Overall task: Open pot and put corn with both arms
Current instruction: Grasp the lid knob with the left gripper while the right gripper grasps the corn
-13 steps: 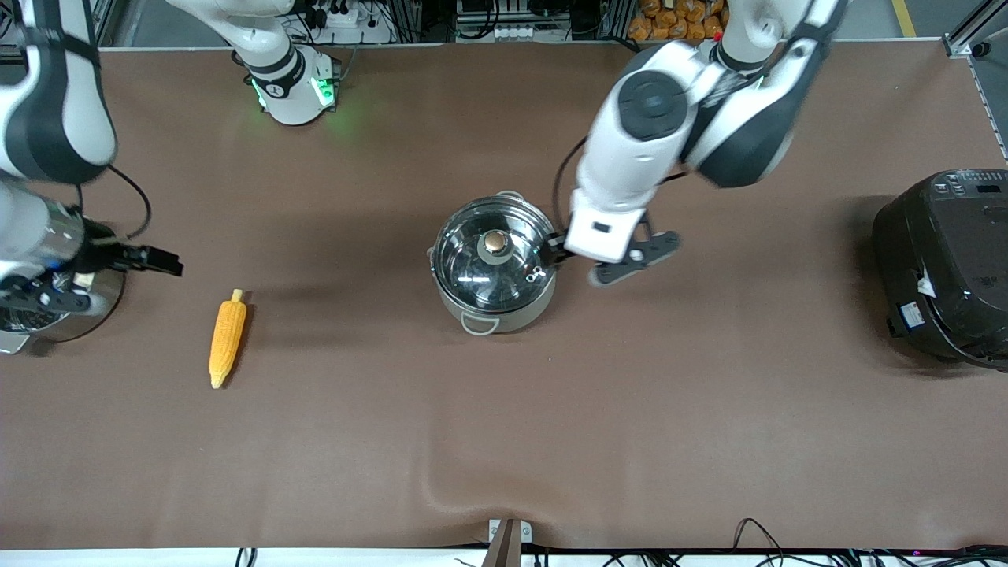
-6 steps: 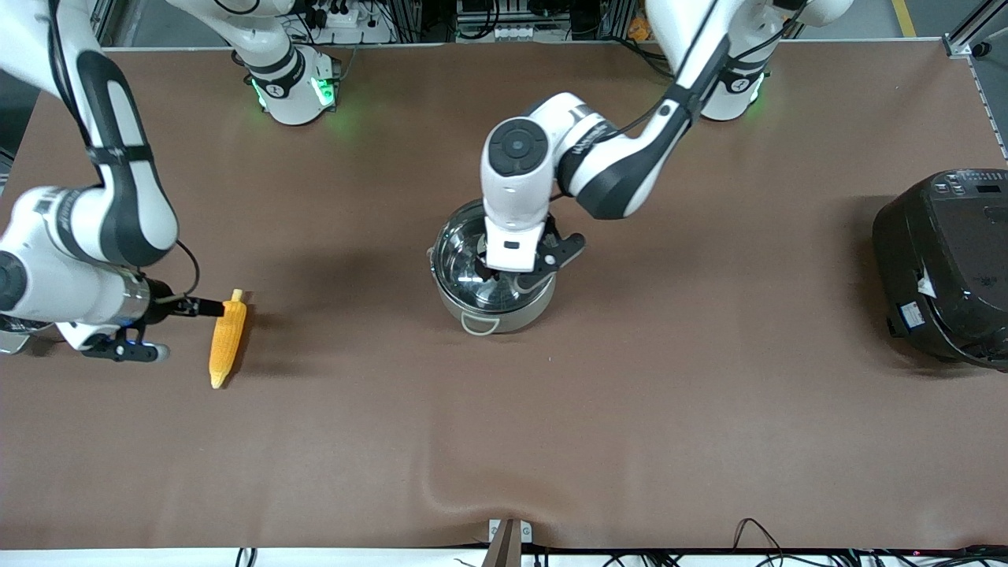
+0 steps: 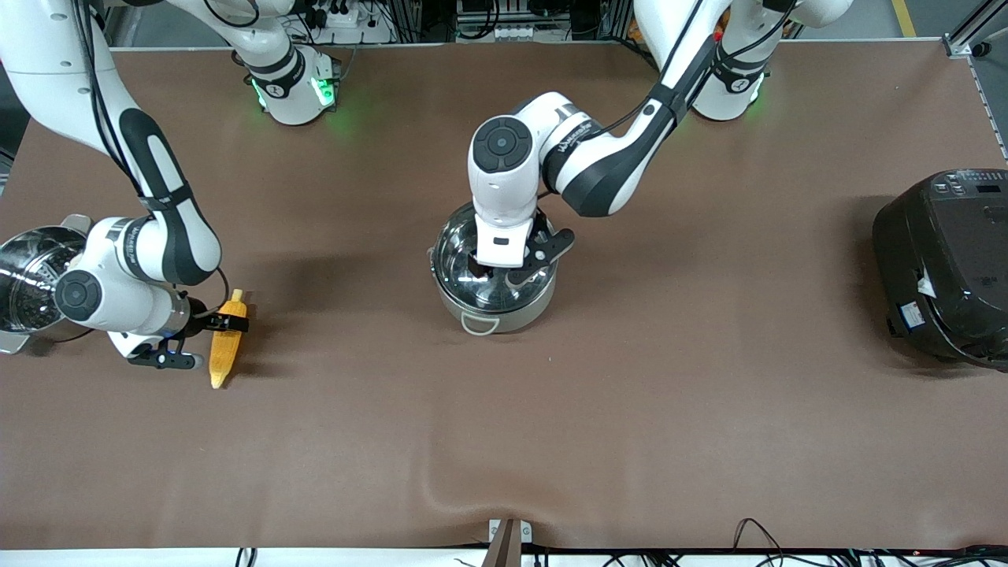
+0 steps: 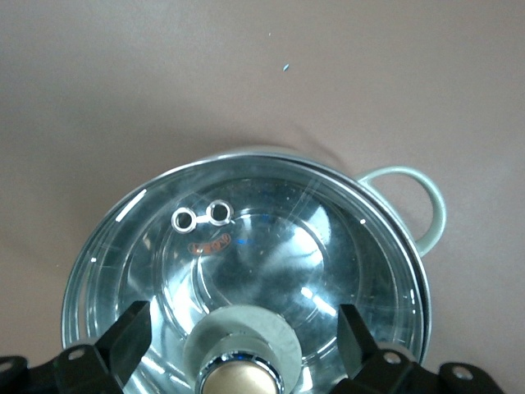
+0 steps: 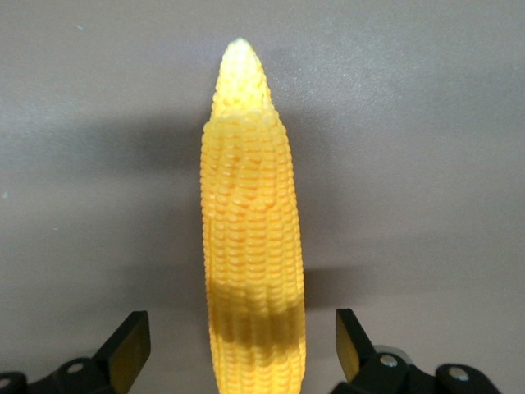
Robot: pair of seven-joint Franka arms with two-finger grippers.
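The steel pot (image 3: 492, 316) stands at the table's middle with its glass lid (image 3: 461, 268) on. My left gripper (image 3: 499, 272) is over the lid, open. In the left wrist view its fingers (image 4: 127, 332) stand on either side of the lid's knob (image 4: 240, 376) without touching it; the lid (image 4: 246, 238) and a loop handle (image 4: 426, 209) show there. The corn (image 3: 221, 356) lies on the table toward the right arm's end. My right gripper (image 3: 225, 324) is open, low over the corn's thick half. In the right wrist view its fingers (image 5: 131, 343) straddle the corn (image 5: 250, 238).
A steel pot with a perforated insert (image 3: 27, 276) stands at the right arm's end, beside the right arm's wrist. A big black cooker (image 3: 945, 264) stands at the left arm's end. The brown cloth has a ridge (image 3: 441, 492) near the front edge.
My left gripper moved from beside the pot to over the lid's knob. My right gripper moved almost straight down to the corn and now straddles it.
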